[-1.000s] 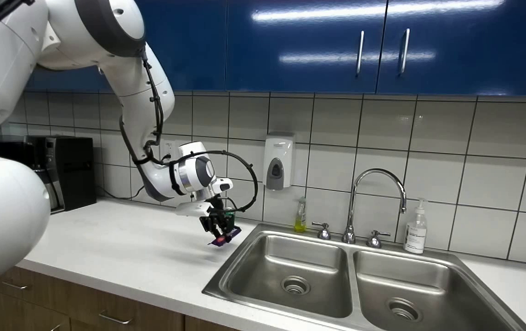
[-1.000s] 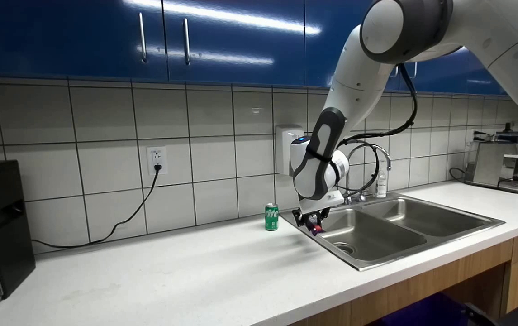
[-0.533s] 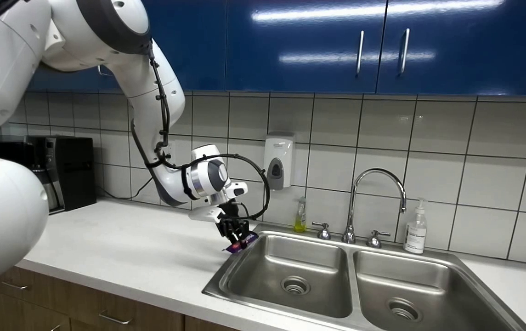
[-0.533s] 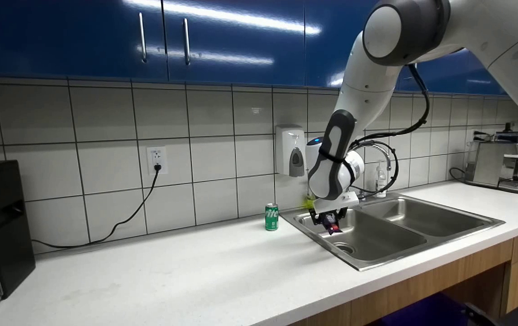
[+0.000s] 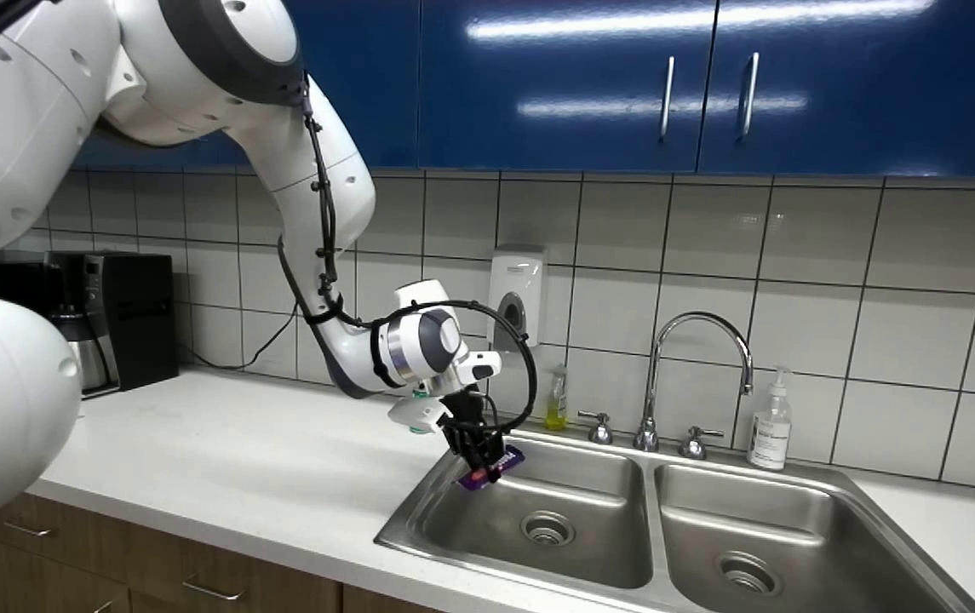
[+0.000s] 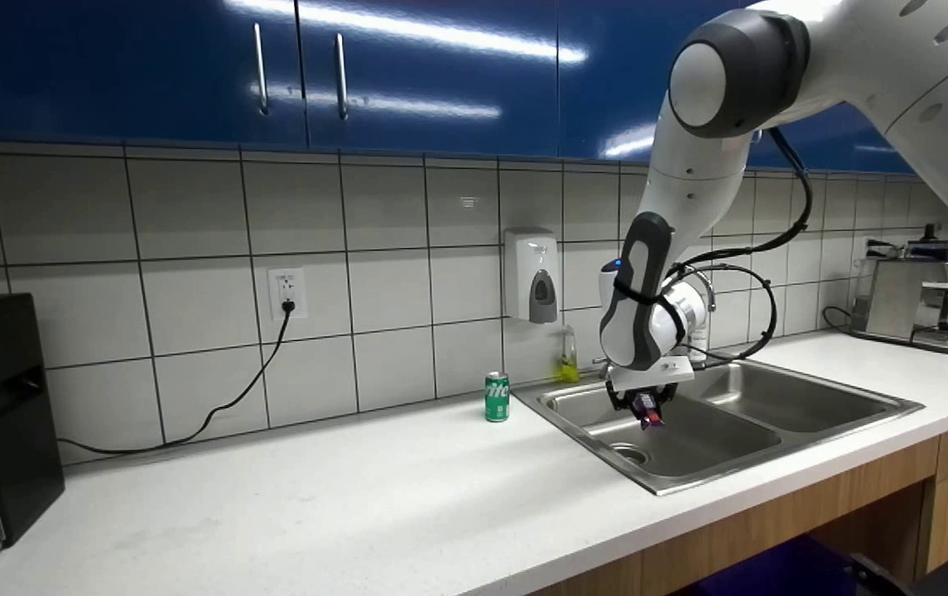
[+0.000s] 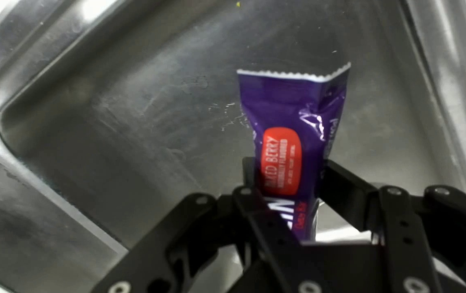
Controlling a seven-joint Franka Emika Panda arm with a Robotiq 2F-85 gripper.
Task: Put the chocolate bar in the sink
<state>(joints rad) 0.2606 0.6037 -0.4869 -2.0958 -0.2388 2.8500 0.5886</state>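
Already the crossing was made: a second earlier the chocolate bar (image 7: 285, 101) had been beside the sink (image 6: 606, 448), above the counter (image 6: 316, 497), and at this moment it hung over the sink's left basin (image 5: 589, 511) in both exterior views. The tool (image 7: 287, 179) held it pinched from its two long sides, with the crimped end sticking out beyond the grip. In the wrist view basin metal showed around that free end, and nothing but the tool seemed to touch the bar. It hung at a tilt, and in an exterior view it showed above and to the left of the drain (image 5: 548, 529); whether it had dipped below the sink's edge could not be told. Upright on the counter, well apart from the tool, stood a green can (image 6: 497, 397) that had not moved. For the task, the shift probably meant that the sideways travel was mostly finished and only the placing remained. Letting go there would likely land the bar in the basin, but some lowering beforehand looked the sounder course, since a drop from higher up might make it bounce or skid on the smooth metal.
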